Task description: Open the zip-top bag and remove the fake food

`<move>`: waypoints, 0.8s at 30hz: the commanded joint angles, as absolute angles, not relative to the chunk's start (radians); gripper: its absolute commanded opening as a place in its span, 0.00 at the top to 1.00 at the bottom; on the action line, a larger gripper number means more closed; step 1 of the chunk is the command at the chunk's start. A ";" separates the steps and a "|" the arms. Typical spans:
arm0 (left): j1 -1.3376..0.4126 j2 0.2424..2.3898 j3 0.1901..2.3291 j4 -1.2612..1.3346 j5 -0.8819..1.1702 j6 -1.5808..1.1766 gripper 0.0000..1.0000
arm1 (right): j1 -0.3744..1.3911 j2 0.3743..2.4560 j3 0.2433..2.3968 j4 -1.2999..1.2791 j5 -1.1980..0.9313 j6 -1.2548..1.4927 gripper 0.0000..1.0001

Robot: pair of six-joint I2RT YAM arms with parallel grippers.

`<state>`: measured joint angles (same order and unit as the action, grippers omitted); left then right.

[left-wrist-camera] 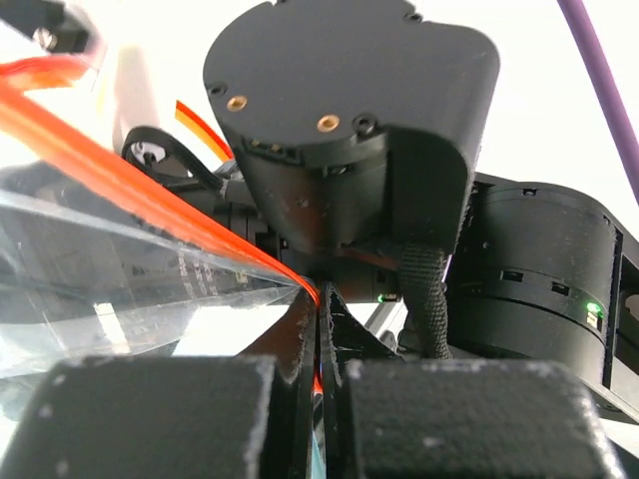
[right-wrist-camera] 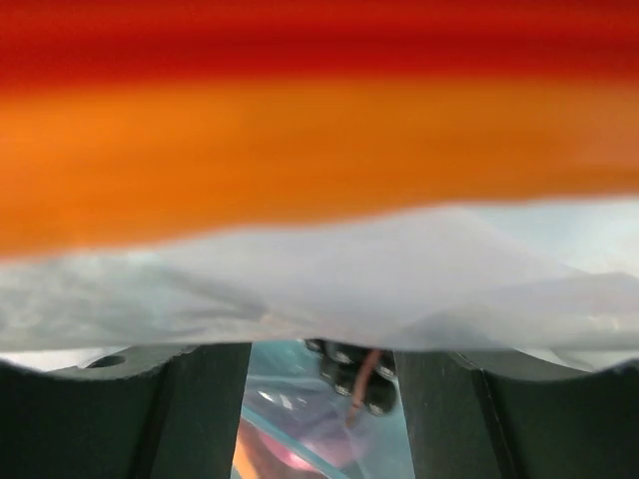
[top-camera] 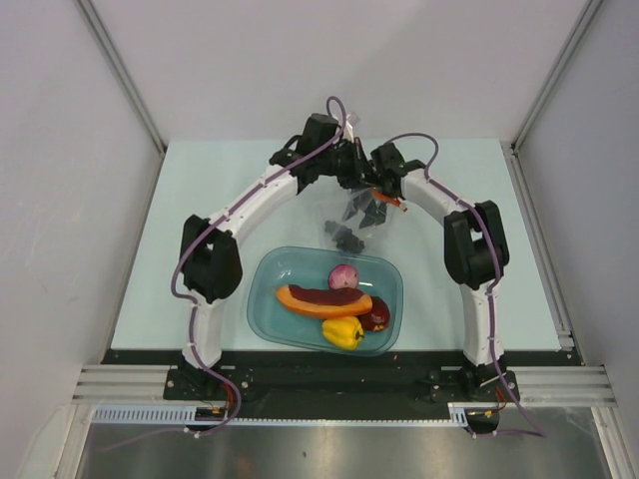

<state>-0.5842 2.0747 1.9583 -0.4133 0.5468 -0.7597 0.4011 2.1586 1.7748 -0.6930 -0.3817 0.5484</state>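
The zip-top bag (top-camera: 356, 213) hangs in the air above the table behind the teal tub (top-camera: 270, 317). The dark berry cluster (top-camera: 347, 238) sits in its lower end and shows between the right fingers (right-wrist-camera: 354, 381). My left gripper (top-camera: 353, 178) is shut on the bag's orange zip strip (left-wrist-camera: 120, 175), pinched at the fingertips (left-wrist-camera: 321, 309). My right gripper (top-camera: 385, 190) is reaching past the strip (right-wrist-camera: 319, 130) into the bag; its jaws stand apart and bag film (right-wrist-camera: 329, 279) covers their tips. The onion (top-camera: 342, 276), orange-and-maroon slice (top-camera: 321, 299), apple (top-camera: 376, 317) and yellow pepper (top-camera: 342, 332) lie in the tub.
The tub stands at the near middle between the two arm bases. White walls close in the pale table (top-camera: 200, 200) on the left, right and back. A metal rail (top-camera: 130, 384) runs along the near edge.
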 commanded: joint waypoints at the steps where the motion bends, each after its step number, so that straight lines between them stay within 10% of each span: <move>1: -0.624 2.091 2.011 -0.313 0.591 -0.792 1.00 | 0.411 2.079 1.695 -0.758 -0.356 0.428 0.40; 12: -0.647 2.083 1.918 -0.299 0.581 -0.805 1.00 | 0.445 2.022 1.506 -0.683 -0.362 0.364 0.43; 24: -0.649 2.060 1.884 -0.313 0.575 -0.798 1.00 | 0.394 2.031 1.483 -0.580 -0.537 0.472 0.74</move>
<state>-0.6338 2.1052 1.9034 -0.3630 0.5835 -0.7872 0.3912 2.0735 1.4986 -0.6331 -0.4583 0.4339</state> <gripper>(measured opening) 0.005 0.298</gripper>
